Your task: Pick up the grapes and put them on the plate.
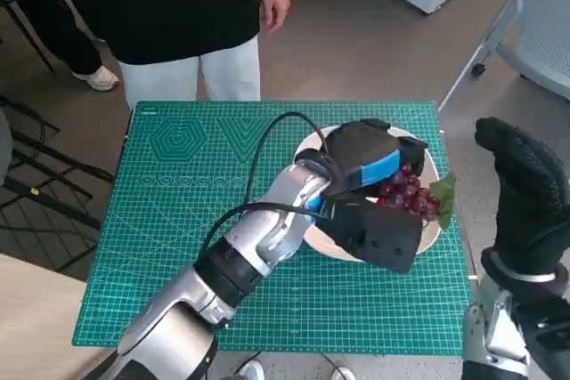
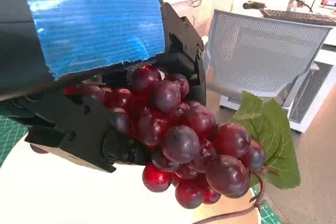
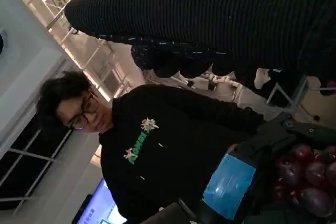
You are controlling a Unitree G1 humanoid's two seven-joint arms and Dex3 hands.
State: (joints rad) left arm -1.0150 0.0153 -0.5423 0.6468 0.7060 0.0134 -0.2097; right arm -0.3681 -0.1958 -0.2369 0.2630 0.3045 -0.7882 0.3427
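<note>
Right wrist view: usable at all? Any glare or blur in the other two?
Right wrist view: glove a dark band, windows behind blown out, grapes dim at the edge. Left wrist view: grapes sharp, small highlights; tape on the left robot hand shows sheen. Head view: even light, wide-angle bend, plate mostly covered.

Head view: steeply downward over the table. Left wrist view: close behind the grapes (image 2: 184,145). Right wrist view: sideways, sharing those grapes.
</note>
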